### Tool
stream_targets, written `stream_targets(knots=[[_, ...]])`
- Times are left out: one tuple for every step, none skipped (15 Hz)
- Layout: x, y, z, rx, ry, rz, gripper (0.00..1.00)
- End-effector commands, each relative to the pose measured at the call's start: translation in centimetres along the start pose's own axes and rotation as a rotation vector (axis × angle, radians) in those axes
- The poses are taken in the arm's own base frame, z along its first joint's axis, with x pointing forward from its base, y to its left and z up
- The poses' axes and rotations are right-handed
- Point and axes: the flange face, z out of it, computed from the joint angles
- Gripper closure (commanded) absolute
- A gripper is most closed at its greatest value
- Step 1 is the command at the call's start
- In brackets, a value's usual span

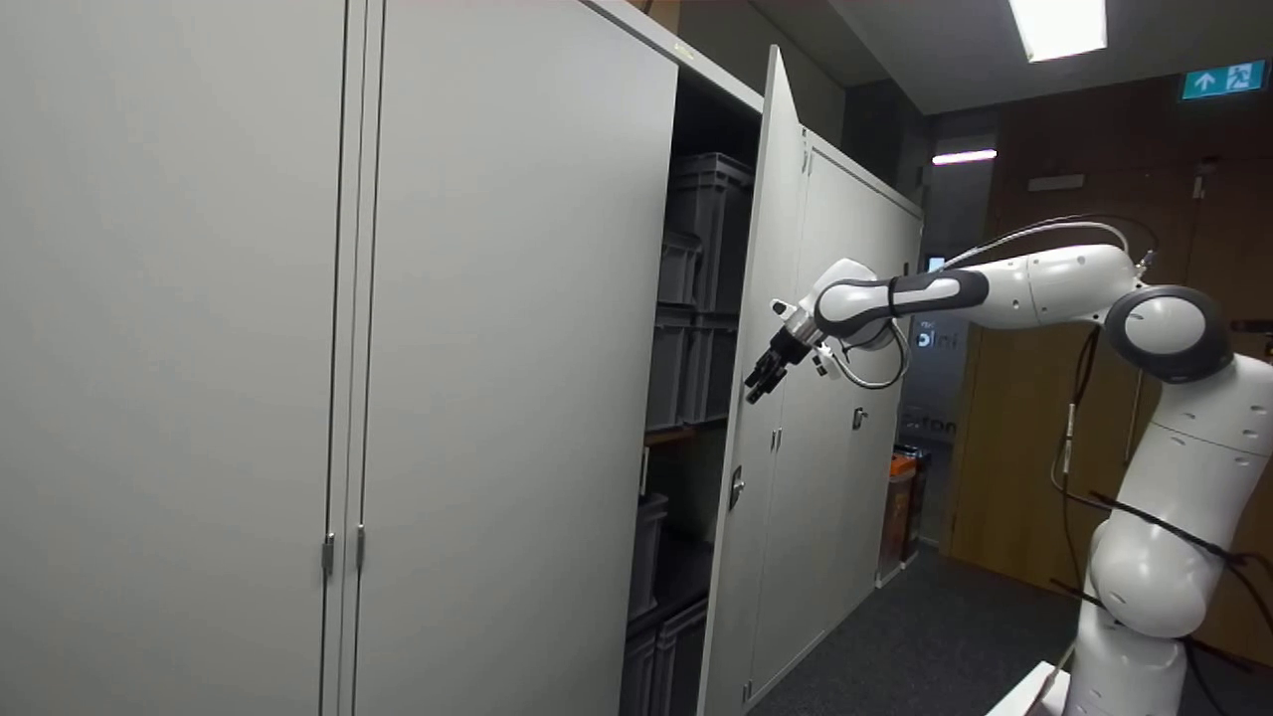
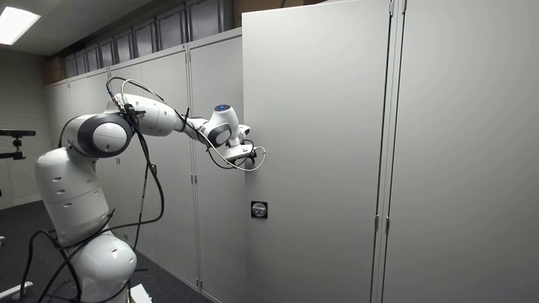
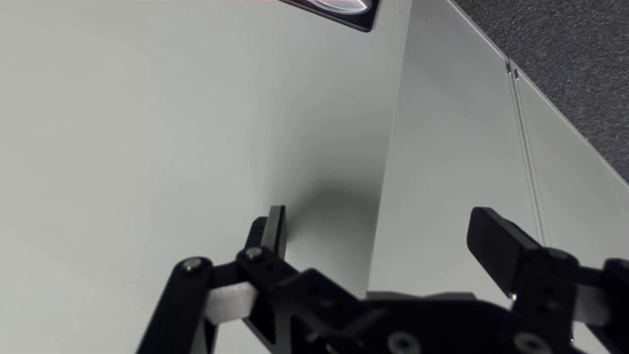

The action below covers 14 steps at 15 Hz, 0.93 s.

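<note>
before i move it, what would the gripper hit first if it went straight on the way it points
The gripper would most likely meet the open cabinet door first, near its free edge and above the lock; depth is unclear, though, and one finger might pass beyond that edge.

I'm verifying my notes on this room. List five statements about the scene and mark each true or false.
1. The cabinet door beside the gripper stands open. True.
2. The gripper is shut. False: its fingers are spread apart.
3. Grey bins show past that door's edge. True.
4. The gripper holds a bin. False: no bin is between its fingers.
5. In an exterior view, a green exit sign shows. True.
</note>
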Motion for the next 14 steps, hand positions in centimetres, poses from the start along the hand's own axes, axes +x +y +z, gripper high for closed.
stream_targets(knots=[[-2.3, -1.4, -1.3, 0.009, -0.014, 0.010, 0.00], [-2.9, -1.7, -1.3, 0.012, -0.021, 0.014, 0.00], [-3.5, -2.1, -1.6, 0.016, -0.026, 0.021, 0.00], [-4.1, -2.4, -1.7, 0.019, -0.036, 0.028, 0.00], [-4.8, -2.7, -1.9, 0.022, -0.047, 0.038, 0.00], [-5.4, -3.0, -2.2, 0.026, -0.054, 0.044, 0.00], [-6.1, -3.3, -2.5, 0.033, -0.062, 0.052, 0.00], [-6.6, -3.6, -2.8, 0.036, -0.072, 0.060, 0.00], [-7.2, -3.9, -3.3, 0.042, -0.079, 0.064, 0.00], [-7.7, -4.1, -3.8, 0.042, -0.088, 0.075, 0.00], [-8.4, -4.1, -4.2, 0.043, -0.092, 0.087, 0.00], [-8.9, -4.1, -4.7, 0.044, -0.097, 0.100, 0.00], [-9.5, -4.0, -5.1, 0.043, -0.094, 0.115, 0.00], [-10.1, -3.7, -5.6, 0.035, -0.093, 0.136, 0.00]])
